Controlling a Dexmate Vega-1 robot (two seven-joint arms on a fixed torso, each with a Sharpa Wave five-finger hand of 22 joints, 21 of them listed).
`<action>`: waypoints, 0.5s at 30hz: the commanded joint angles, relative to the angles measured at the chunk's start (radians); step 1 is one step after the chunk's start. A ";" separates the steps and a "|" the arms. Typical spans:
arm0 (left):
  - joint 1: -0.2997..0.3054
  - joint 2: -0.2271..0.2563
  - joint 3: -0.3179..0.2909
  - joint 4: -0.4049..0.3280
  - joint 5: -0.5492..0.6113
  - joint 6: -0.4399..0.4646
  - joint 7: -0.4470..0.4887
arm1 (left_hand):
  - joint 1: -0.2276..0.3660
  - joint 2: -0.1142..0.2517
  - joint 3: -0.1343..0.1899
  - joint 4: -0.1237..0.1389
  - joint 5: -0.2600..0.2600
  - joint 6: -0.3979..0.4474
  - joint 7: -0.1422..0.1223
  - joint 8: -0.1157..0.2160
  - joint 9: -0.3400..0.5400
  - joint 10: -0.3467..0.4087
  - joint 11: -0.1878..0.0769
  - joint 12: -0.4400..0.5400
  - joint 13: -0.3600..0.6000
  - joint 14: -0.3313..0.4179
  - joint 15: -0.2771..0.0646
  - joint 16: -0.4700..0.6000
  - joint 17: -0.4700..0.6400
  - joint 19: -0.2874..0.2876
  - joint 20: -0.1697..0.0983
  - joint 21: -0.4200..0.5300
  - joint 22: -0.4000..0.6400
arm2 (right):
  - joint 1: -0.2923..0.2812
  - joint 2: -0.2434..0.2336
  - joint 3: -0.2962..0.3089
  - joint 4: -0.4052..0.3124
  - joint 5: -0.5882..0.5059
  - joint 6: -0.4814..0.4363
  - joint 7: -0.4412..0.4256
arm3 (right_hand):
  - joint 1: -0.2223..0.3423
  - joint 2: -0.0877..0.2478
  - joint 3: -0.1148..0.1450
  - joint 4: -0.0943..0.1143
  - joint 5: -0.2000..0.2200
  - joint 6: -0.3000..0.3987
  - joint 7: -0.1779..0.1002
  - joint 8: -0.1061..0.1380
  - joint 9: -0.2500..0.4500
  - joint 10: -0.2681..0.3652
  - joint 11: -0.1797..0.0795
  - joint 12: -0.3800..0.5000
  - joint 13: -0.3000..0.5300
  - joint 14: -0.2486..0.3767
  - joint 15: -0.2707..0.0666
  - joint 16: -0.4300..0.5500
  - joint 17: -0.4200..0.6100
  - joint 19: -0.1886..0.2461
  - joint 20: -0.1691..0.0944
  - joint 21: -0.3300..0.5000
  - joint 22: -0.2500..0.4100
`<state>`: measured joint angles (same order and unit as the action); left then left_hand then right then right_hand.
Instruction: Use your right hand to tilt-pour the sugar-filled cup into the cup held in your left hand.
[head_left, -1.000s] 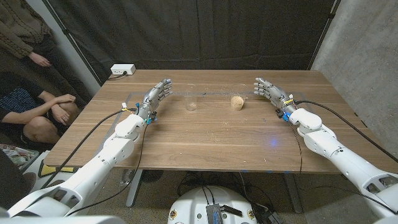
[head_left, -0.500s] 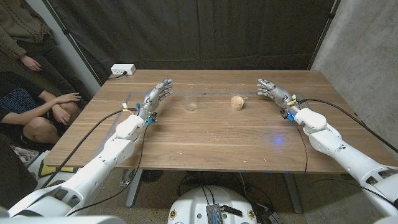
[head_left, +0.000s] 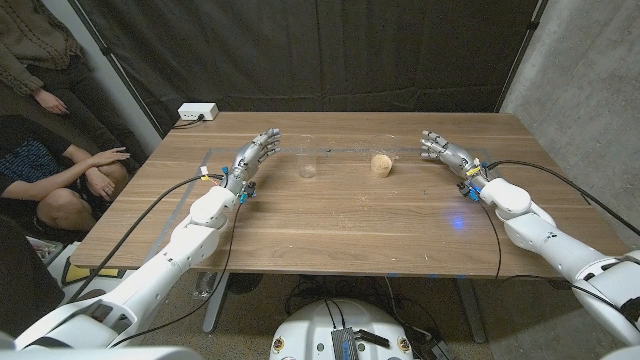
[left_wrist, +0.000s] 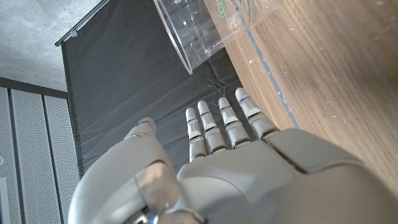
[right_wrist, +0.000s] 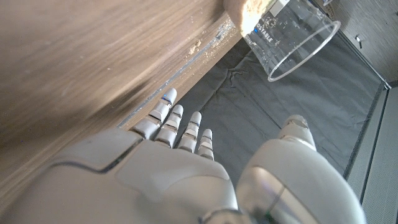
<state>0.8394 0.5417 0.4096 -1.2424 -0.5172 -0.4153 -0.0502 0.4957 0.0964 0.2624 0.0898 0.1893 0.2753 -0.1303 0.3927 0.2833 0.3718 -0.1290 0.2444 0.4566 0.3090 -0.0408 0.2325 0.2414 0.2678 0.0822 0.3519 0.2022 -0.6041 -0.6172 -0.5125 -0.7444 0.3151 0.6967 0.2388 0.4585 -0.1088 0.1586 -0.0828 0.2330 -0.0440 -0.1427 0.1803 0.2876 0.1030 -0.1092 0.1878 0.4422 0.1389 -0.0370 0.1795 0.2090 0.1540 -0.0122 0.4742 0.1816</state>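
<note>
Dark curtain hangs behind our wooden table (head_left: 330, 215), whose grain runs in warm brown streaks, and a rough concrete wall closes the right side. Two clear plastic cups stand near the far edge, well apart from each other: the empty cup (head_left: 307, 158) towards our left and the sugar-filled cup (head_left: 381, 161) towards our right, its bottom heaped with pale, sandy granules. Our left hand (head_left: 253, 157) waits beside the empty cup, fingers spread and holding nothing; our right hand (head_left: 447, 152) sits near the sugar cup — not touching it — with its fingers likewise loose and apart. We judge that we are at the very start: neither cup is grasped yet. Next, each hand needs to close around its thin, smooth-walled cup, gently, since such walls likely flex and slip.
</note>
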 joint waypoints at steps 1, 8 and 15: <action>0.011 0.006 0.014 -0.034 0.040 0.010 0.036 | -0.004 0.001 0.004 0.004 0.009 0.007 0.003 0.003 0.002 0.007 0.004 0.002 0.006 0.006 -0.088 0.003 0.000 0.009 0.000 0.003 0.002 | -0.015 -0.063 -0.031 -0.005 -0.081 0.039 -0.059 | 0.003 -0.019 -0.002 -0.014 0.016 -0.023 0.002 0.007 -0.001 -0.035 0.003 -0.004 -0.004 -0.034 -0.117 -0.004 -0.001 -0.019 0.013 -0.016 0.002; 0.018 0.005 0.020 -0.056 0.058 0.016 0.059 | -0.006 0.001 0.004 0.005 0.010 0.007 0.003 0.004 0.002 0.011 0.001 0.003 0.006 0.006 -0.089 0.003 -0.001 0.009 0.001 0.003 0.002 | -0.046 -0.114 -0.037 -0.088 -0.136 -0.009 -0.112 | -0.003 -0.020 -0.007 -0.014 0.029 -0.043 0.011 0.010 -0.005 -0.062 0.020 -0.002 -0.010 -0.064 -0.099 -0.003 -0.002 -0.043 0.030 -0.033 0.003; 0.028 0.006 0.025 -0.080 0.072 0.027 0.079 | -0.007 0.001 0.005 0.005 0.010 0.009 0.004 0.004 0.002 0.010 0.003 0.001 0.006 0.007 -0.089 0.002 -0.001 0.009 0.001 0.003 0.002 | -0.038 -0.124 -0.052 -0.085 -0.195 -0.013 -0.155 | -0.007 -0.011 -0.009 -0.012 0.041 -0.082 0.012 0.008 -0.008 -0.110 0.034 -0.005 -0.017 -0.093 -0.089 -0.001 -0.003 -0.057 0.029 -0.047 0.005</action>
<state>0.8542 0.5457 0.4263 -1.2893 -0.4695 -0.4028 -0.0017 0.4957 0.0965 0.2624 0.0898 0.1893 0.2752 -0.1303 0.3926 0.2834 0.3716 -0.1288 0.2444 0.4617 0.3089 -0.0408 0.2324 0.2415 0.2677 0.0822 0.3519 0.2022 -0.6354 -0.7080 -0.5464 -0.8056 0.1957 0.6979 0.1458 0.4561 -0.1219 0.1499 -0.0963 0.2669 -0.1119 -0.1288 0.1852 0.2783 0.0104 -0.0768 0.1843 0.4259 0.0553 -0.0356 0.1769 0.2045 0.1004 0.0196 0.4357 0.1841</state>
